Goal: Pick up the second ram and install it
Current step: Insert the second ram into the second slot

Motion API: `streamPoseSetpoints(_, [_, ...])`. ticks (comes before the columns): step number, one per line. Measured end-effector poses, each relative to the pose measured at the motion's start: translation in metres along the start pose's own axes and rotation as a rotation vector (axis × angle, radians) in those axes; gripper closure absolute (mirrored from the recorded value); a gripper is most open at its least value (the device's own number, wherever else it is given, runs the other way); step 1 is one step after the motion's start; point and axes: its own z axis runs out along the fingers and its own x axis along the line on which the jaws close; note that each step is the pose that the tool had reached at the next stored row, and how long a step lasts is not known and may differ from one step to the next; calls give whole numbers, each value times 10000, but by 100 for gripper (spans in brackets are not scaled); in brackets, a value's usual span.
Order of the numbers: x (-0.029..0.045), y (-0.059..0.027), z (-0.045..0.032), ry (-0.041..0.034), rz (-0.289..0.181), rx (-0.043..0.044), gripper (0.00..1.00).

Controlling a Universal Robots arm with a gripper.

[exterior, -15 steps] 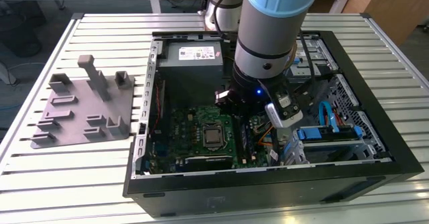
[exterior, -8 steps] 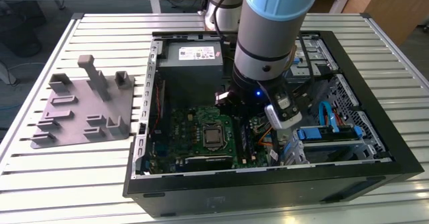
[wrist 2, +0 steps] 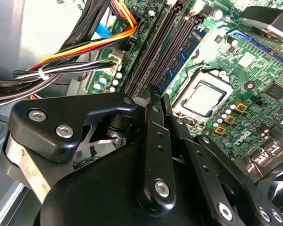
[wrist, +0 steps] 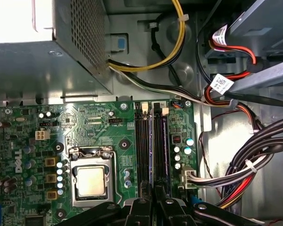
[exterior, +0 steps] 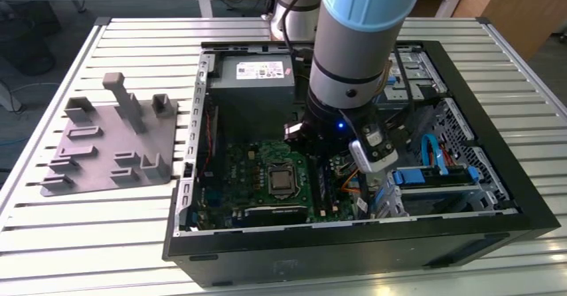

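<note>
Inside the open computer case [exterior: 354, 239], one arm [exterior: 359, 57] reached down over the motherboard, carrying one gripper [wrist 2: 158, 96] with two dark fingers [wrist 2: 153, 136]. Those fingers were drawn together to a narrow gap, and their tips sat about midway along the memory slots [wrist: 142, 141], of which I counted four, side by side and running straight away from the tips both ways.

One stick stood in those slots: the second ram [wrist 2: 181, 54], its bluish-green face and row of chips showing in the second wrist view. In the first wrist view it [wrist: 154, 141] appeared as a thin bluish line leading right in between the fingertips. The gripper seemed to be pinching it around its middle, though the contact itself was hidden behind the fingers, so I say that with some reserve.

Just beside the gripper, on the far side of the slots from the wiring, lay one processor [wrist: 90, 181] in its socket, its bare metal lid facing up. On the gripper's other side ran one bundle of cables [wrist 2: 80, 47], black, yellow, red and orange, close to the fingers but apart from them. Beyond the far end of the slots sat one grey power supply [exterior: 252, 74].

Well away from the gripper, outside the case, one grey tray [exterior: 97, 137] with upright posts lay on the slatted table [exterior: 89, 243].
</note>
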Motion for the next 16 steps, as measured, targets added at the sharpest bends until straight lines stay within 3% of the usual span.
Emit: streamPoseSetpoints(16, [6, -4, 69, -4, 71, 1, 86])
